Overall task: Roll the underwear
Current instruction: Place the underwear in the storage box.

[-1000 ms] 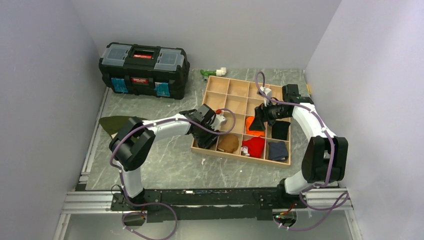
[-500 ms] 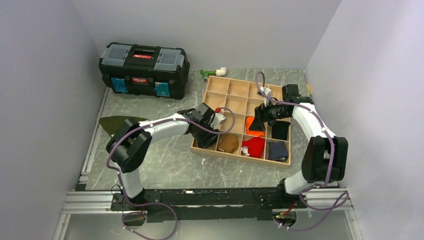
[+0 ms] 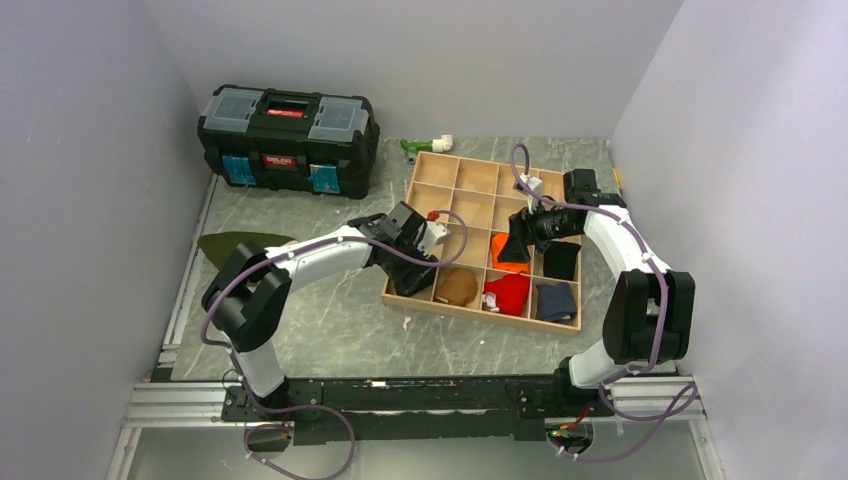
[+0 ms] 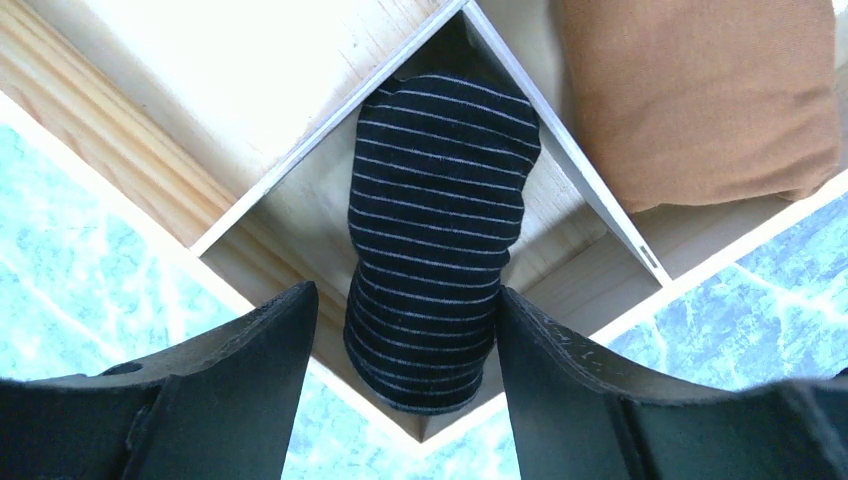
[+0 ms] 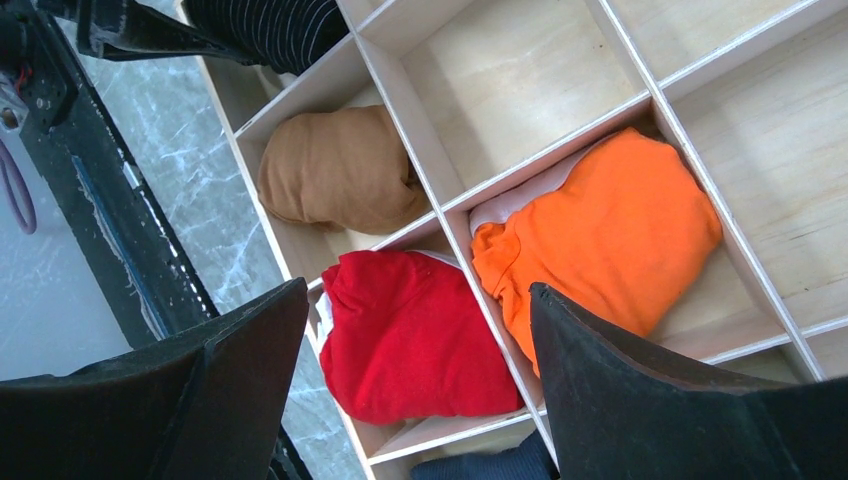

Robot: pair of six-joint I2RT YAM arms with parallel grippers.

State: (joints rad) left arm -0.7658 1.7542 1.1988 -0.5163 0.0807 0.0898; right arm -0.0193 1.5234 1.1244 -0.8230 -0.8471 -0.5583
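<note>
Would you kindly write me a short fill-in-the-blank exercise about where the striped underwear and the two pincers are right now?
The rolled black knit underwear with grey stripes lies in a ___ compartment of the wooden divided tray. The left pincer above it is ___. Below the right pincer, the folded garment beside the red cloth bundle is coloured ___.
Missing words: corner; open; orange.

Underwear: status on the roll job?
Done: underwear is rolled and sits in the wooden tray's near-left corner compartment. In hand: left claw open, straddling it. Left: apparently only pulling clear. Right claw open above the orange garment.
</note>
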